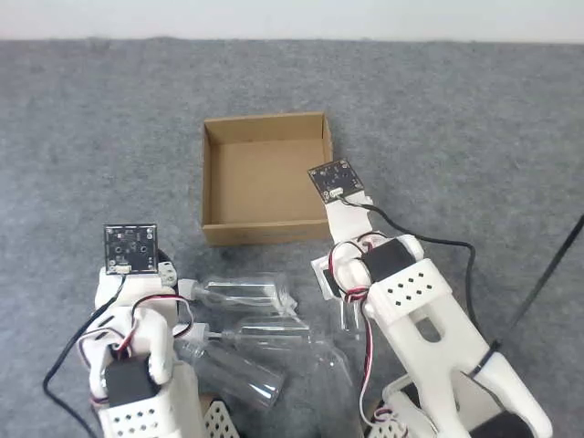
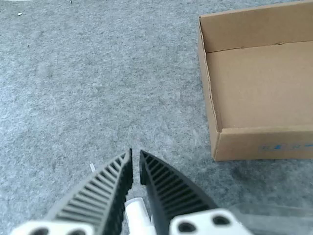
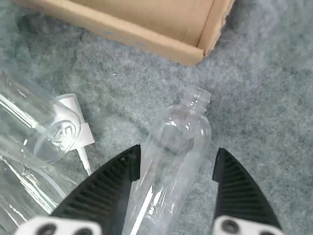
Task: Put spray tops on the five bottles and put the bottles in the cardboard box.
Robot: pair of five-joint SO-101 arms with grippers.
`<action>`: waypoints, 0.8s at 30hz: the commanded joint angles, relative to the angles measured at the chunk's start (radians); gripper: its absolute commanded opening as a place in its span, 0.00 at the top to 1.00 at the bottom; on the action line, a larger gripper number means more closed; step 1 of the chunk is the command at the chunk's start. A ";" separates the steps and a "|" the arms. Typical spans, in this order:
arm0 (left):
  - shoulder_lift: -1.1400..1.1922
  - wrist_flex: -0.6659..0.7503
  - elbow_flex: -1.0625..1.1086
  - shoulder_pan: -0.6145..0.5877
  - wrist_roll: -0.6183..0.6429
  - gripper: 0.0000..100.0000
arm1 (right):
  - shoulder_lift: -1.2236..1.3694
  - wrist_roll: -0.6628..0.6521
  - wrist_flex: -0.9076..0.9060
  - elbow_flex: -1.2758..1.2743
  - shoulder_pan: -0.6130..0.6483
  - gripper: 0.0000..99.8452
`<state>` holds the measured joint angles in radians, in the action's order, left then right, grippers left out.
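My left gripper (image 2: 136, 159) is low over the grey carpet, shut on a white spray top (image 2: 136, 216) held deep between its fingers. That top sits on a clear bottle (image 1: 242, 292) lying on its side. My right gripper (image 3: 177, 151) is open, and its fingers (image 3: 115, 188) straddle a clear bottle (image 3: 178, 147) lying on the carpet. This bottle's threaded neck (image 3: 198, 96) is bare and points toward the cardboard box (image 3: 146, 27). Beside it a loose white spray top (image 3: 73, 129) shows through another clear bottle (image 3: 29, 127). The open box (image 1: 265, 178) stands just beyond both arms.
Two more clear bottles (image 1: 274, 333) (image 1: 228, 370) lie between the arm bases. A black cable (image 1: 438, 242) runs from the right arm. Bare grey carpet (image 1: 109, 137) surrounds the box on the left, right and far sides.
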<state>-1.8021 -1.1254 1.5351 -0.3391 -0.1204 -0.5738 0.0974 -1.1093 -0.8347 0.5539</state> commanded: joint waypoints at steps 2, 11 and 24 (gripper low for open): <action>-0.026 0.028 -0.005 0.000 -0.011 0.98 | 0.005 0.012 0.064 -0.020 0.002 0.78; -0.026 0.032 0.005 0.002 -0.011 0.98 | 0.090 0.012 0.107 -0.021 0.002 0.78; -0.026 0.032 0.007 0.002 -0.011 0.98 | 0.274 0.012 0.088 0.081 -0.056 0.78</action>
<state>-1.8021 -1.1254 1.5535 -0.3391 -0.1204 -0.3023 0.0990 -1.0296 -0.8071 0.5186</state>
